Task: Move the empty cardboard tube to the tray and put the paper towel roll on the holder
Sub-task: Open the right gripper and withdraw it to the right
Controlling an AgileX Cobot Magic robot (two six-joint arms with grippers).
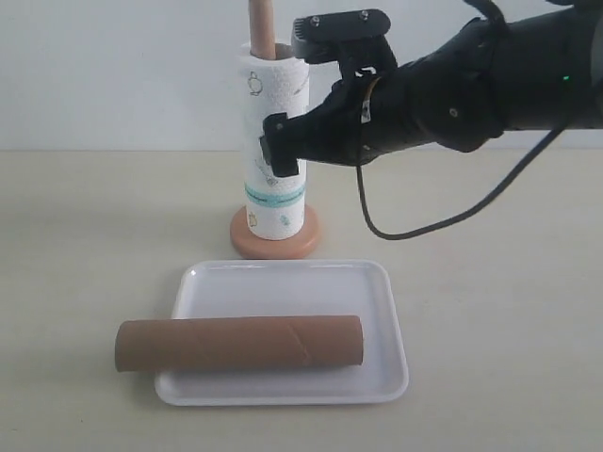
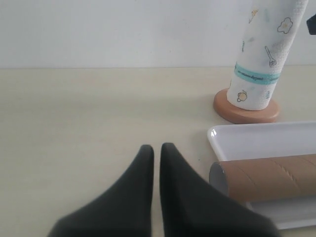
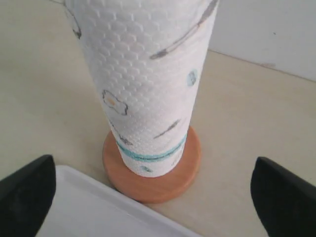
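Both pairs of jaws hold nothing. On the pale counter (image 1: 85, 235), the paper towel roll (image 1: 273, 141) stands upright on the holder (image 1: 309, 235), with the pole's tip poking out above it. My right jaws are spread wide to either side of the roll, and the wrist view shows them apart from it. Nearer the camera, the empty cardboard tube (image 1: 240, 343) lies lengthwise across the white tray (image 1: 283, 282), one end overhanging the left rim. My left jaws are pressed together over bare counter, near that overhanging end.

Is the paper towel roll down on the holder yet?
Yes, on: paper towel roll stands upright on holder base, pole through its core.
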